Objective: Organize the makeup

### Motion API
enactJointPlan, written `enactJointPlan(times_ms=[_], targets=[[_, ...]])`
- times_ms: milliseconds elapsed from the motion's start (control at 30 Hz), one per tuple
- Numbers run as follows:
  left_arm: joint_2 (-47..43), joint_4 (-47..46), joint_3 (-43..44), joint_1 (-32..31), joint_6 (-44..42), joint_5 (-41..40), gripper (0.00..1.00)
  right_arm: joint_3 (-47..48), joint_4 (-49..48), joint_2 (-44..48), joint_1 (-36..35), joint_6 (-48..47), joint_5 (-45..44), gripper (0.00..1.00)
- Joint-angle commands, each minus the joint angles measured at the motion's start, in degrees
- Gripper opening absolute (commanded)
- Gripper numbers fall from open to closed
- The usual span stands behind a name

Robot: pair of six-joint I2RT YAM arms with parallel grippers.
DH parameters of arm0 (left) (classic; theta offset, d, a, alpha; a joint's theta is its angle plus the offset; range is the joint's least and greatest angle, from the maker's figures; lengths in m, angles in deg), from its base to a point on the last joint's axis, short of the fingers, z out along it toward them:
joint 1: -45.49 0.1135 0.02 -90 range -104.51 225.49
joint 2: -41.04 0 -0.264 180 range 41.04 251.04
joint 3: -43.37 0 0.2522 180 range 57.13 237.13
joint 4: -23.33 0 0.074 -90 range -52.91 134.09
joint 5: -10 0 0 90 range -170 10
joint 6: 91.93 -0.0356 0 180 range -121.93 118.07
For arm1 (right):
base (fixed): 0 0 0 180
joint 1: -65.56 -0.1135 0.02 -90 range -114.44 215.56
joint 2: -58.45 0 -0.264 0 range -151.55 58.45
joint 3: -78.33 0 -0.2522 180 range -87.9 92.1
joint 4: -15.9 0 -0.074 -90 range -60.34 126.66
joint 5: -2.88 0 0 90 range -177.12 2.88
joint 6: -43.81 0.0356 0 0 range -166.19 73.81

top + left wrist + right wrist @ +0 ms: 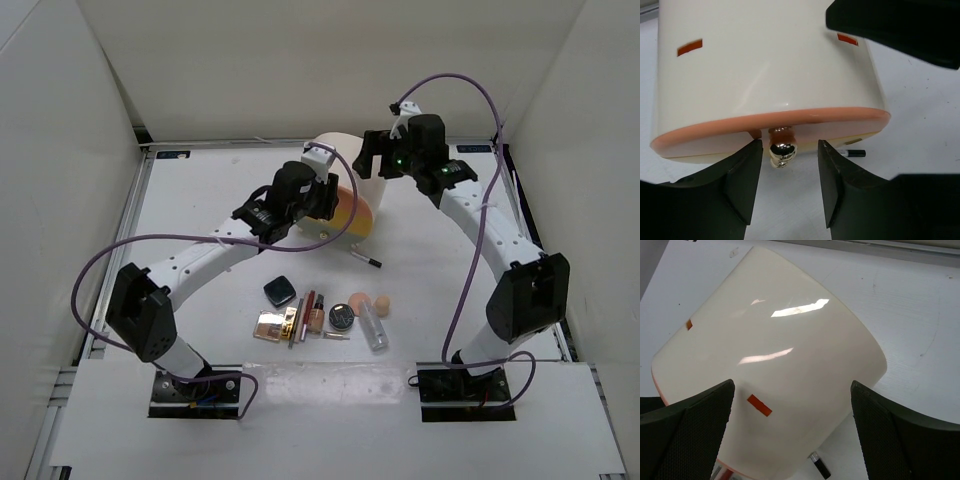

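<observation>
Makeup (322, 315) lies on the surface (200, 200) at the near side of the cream box (790, 355) while your left fingers (742, 182), spread, flank its gold knob (782, 152), likely to open a drawer, and your right fingers (890, 435) hang spread wide over it, probably as a brace

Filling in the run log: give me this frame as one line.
left gripper: open, fingers either side of drawer knob | right gripper: open over cream box | makeup: none held | likely next: close on knob
</observation>
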Motion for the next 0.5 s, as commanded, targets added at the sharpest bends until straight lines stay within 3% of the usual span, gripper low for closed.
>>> enactJointPlan(times_ms=[0, 233, 400, 467], targets=[[2.12, -0.53, 3.52, -0.08, -1.38, -1.86, 0.58, 3.63, 0.33, -1.31, -1.42, -0.19, -4.46, 0.98], [5.99, 0.36, 6.15, 0.10, -2.17, -4.75, 0.58, 6.26, -0.02, -4.47, -1.60, 0.43, -6.76, 0.98], [8.45, 0.88, 8.97, -0.08, -2.70, -7.30, 0.47, 8.11, 0.68, -6.94, -1.60, 0.26, -7.02, 0.98], [8.46, 0.88, 9.50, 0.10, -3.40, -7.83, 0.47, 8.55, 1.03, -7.29, -1.60, 0.08, -7.02, 0.98]])
